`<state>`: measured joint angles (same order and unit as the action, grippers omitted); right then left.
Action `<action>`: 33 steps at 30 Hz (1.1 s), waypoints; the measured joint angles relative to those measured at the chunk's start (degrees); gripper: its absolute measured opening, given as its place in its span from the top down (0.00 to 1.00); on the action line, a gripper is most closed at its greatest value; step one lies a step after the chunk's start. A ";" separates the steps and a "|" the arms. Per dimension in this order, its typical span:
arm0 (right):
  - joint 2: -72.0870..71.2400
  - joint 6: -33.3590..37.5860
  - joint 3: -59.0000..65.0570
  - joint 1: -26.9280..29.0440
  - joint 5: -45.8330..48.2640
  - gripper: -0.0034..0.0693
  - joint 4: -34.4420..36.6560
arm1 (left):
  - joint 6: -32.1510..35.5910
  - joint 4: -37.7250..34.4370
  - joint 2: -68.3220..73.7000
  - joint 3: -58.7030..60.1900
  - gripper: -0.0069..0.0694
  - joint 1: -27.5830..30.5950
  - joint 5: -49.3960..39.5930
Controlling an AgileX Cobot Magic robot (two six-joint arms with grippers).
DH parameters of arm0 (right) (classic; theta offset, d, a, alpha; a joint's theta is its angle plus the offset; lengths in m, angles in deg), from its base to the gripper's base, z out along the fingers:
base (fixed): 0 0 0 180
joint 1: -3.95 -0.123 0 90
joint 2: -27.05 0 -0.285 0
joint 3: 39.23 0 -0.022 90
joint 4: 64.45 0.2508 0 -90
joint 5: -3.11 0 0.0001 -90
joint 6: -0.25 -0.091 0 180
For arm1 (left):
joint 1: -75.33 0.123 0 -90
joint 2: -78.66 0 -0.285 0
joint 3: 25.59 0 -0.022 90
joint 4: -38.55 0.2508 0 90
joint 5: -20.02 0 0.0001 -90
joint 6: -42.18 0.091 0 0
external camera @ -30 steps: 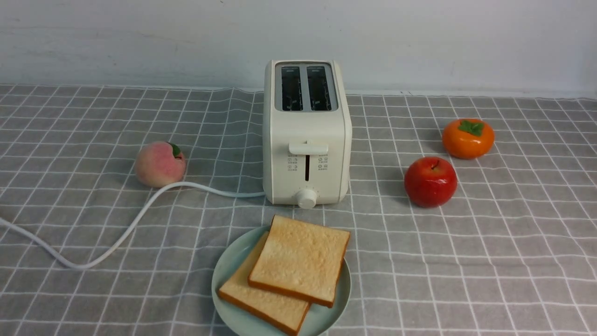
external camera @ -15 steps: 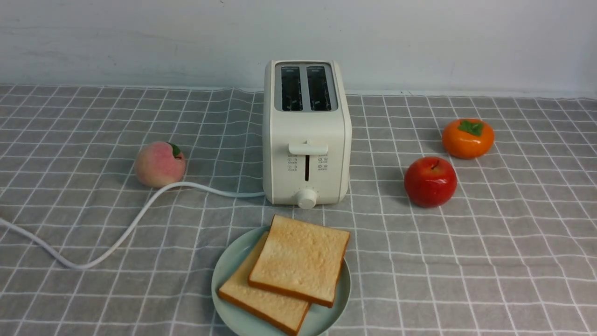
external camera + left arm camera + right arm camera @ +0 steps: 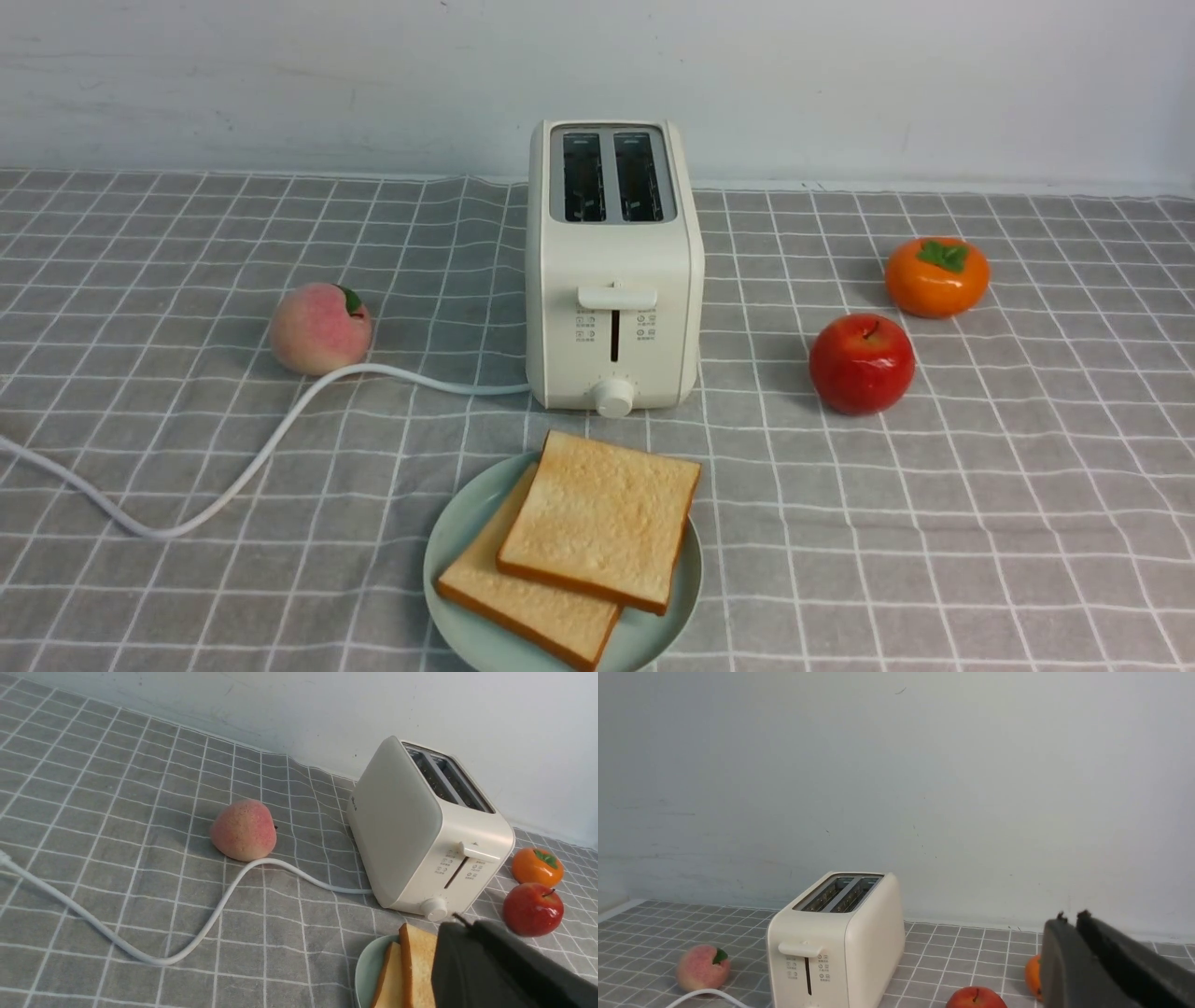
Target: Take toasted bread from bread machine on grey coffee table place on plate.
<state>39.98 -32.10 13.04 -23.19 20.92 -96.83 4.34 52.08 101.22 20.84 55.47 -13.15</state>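
As nothing had moved, the golden square toast slices lay on the round mint-green plate, left pincer and right pincer together, task seemingly done.

Bright, even light fills the room, cool and a touch bluish on the white wall. It seems to fall from overhead. Shadows are soft and short, hugging the base of the toaster, the apple and the peach as faint grey smudges on the checked cloth. The apple carries a small pale sheen near its top. The front view is sharp, with grid lines crisp right out to the corners. In the wrist views the left gripper and right gripper loom as dark, soft-edged shapes, too close to be in focus. In the right wrist view the wall looks duller and greyer toward the peach's side
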 joint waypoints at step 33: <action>0.00 0.00 0.00 0.00 -0.12 0.85 0.00 | 0.22 0.95 -0.60 3.47 0.89 0.20 0.01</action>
<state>39.98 -32.10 13.04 -23.19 20.80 -96.83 4.56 53.03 100.62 24.31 55.67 -13.15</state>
